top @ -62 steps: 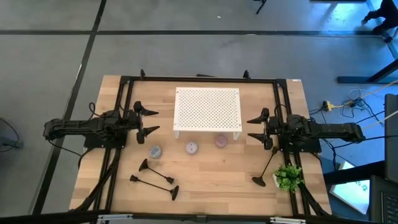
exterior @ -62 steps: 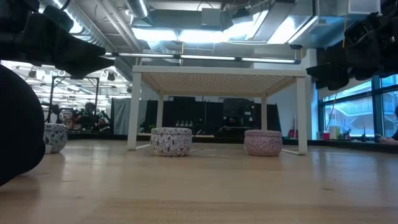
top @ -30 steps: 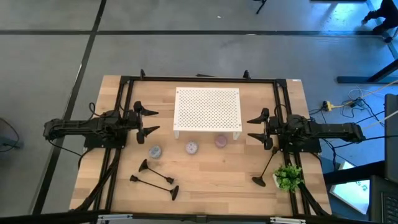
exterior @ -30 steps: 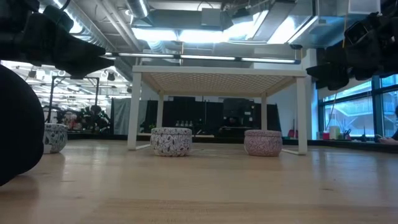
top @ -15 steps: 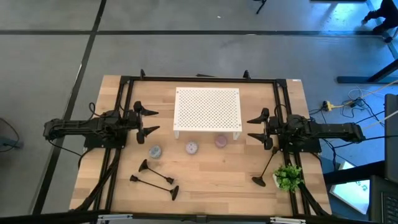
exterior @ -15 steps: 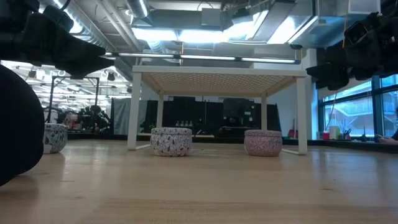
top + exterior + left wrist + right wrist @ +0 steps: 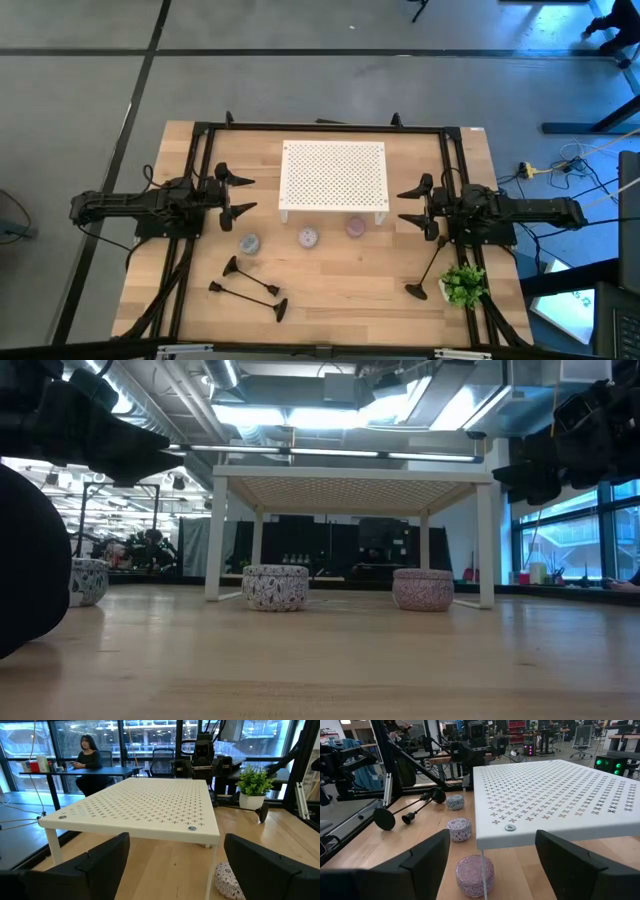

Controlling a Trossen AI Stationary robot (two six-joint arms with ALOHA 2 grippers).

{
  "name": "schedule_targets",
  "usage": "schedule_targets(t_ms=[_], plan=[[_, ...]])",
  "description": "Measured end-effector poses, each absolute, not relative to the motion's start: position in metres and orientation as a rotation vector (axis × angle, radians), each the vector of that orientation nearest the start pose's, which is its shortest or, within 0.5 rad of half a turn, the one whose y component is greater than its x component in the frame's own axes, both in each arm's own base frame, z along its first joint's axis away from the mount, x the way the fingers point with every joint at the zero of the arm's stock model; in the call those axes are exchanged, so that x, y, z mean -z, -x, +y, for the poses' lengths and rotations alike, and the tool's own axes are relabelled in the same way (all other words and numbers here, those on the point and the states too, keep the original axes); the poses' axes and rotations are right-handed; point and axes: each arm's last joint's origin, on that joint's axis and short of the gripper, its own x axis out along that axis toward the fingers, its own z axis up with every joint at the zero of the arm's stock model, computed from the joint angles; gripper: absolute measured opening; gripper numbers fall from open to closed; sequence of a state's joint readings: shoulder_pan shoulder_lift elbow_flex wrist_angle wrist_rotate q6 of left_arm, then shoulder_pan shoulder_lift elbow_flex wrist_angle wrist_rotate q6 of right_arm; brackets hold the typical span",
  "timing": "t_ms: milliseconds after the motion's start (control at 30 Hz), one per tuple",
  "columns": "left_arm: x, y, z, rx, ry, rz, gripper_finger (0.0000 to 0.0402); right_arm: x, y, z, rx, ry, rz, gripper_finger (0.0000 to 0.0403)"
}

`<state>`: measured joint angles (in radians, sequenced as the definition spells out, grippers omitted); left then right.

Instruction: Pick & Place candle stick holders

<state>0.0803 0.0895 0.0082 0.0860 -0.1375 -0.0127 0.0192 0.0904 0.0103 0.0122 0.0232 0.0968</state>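
Two black candle stick holders (image 7: 252,278) (image 7: 250,297) lie on their sides on the table's near left part; they also show in the right wrist view (image 7: 402,809). A third holder (image 7: 428,272) lies slanted by the potted plant (image 7: 462,285), and its round base shows in the left wrist view (image 7: 263,812). My left gripper (image 7: 240,193) is open and empty, left of the white perforated stand (image 7: 333,178). My right gripper (image 7: 408,206) is open and empty, right of the stand. Neither gripper touches anything.
Three small speckled pots (image 7: 249,243) (image 7: 308,237) (image 7: 355,227) stand in a row in front of the stand. A black frame (image 7: 320,126) borders the table's far and side edges. Bare wood lies between the two groups of holders. A person sits at a desk beyond the table (image 7: 88,755).
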Motion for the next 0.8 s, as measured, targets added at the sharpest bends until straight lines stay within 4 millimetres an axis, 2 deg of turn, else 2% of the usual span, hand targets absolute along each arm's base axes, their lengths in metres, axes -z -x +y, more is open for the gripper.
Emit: schedule_targets(t_ms=[67,133,367,500,600,800], plan=[[-0.167,-0.102,0.012,-0.217,0.012,-0.006,0.0322,-0.163,-0.103,0.001,0.010,-0.096,0.047,0.0297],[-0.167,-0.102,0.012,-0.218,0.012,-0.006,0.0322,-0.172,-0.103,0.000,0.038,-0.098,-0.047,0.0297],[-0.167,-0.102,0.012,-0.218,0.012,-0.006,0.0322,-0.222,-0.086,-0.001,0.046,-0.129,-0.602,0.0297],[-0.168,-0.102,0.012,-0.217,0.012,-0.006,0.0322,-0.240,-0.070,-0.001,0.004,-0.194,-0.845,0.0297],[-0.167,-0.102,0.012,-0.218,0.012,-0.006,0.0322,-0.243,-0.067,-0.001,-0.051,-0.244,-0.893,0.0297],[-0.167,-0.102,0.012,-0.217,0.012,-0.006,0.0322,-0.243,-0.067,0.002,-0.142,-0.205,-0.878,0.0297]])
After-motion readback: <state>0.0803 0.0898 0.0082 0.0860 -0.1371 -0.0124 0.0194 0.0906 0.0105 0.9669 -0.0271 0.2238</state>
